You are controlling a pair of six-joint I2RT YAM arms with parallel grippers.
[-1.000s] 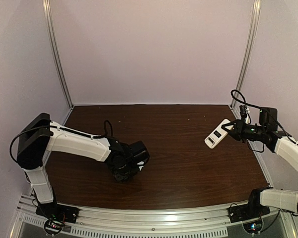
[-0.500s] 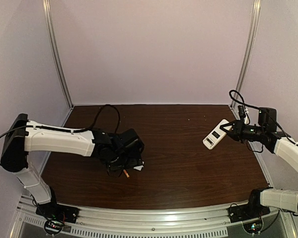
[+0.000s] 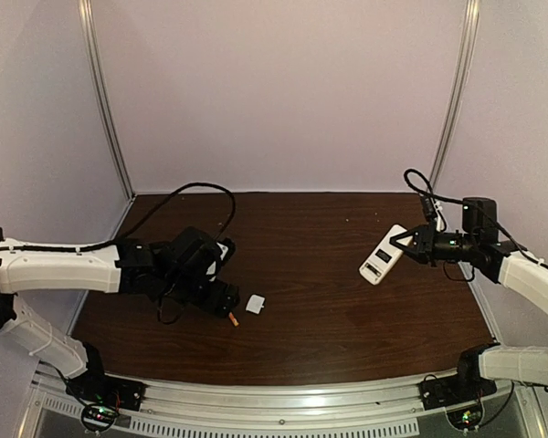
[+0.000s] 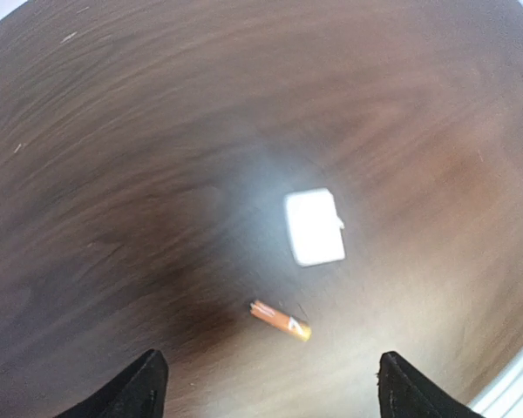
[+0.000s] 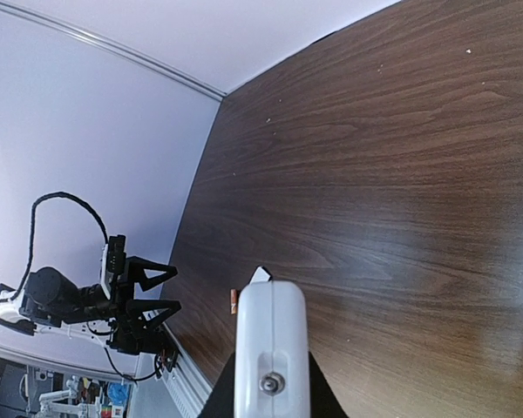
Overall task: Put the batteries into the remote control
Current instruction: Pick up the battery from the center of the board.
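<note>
On tabletop (image 3: pixel 329 319), just beside white cover (image 3: pixel 254 303): orange battery (image 4: pixel 280 320), lying free. Above both, spread wide and empty: left fingers (image 4: pixel 148 383). Well right of cover, lifted off tabletop: remote (image 3: pixel 382 256), clamped at one end by right fingers (image 5: pixel 321 407).

Soft, even overhead light is falling on the dark worktop (image 3: pixel 347 301), leaving faint shadows. Blur is smearing the orange battery (image 4: pixel 280 319) in the left wrist view, pale glare washing around the white cover (image 4: pixel 315 226). The right wrist view is bending at its edges.

Left tool (image 4: pixel 273 387) opened and drawn back, orange battery (image 3: pixel 232 318) and white cover (image 3: pixel 254 303) uncovered, remote (image 3: pixel 381 256) shifted left
</note>
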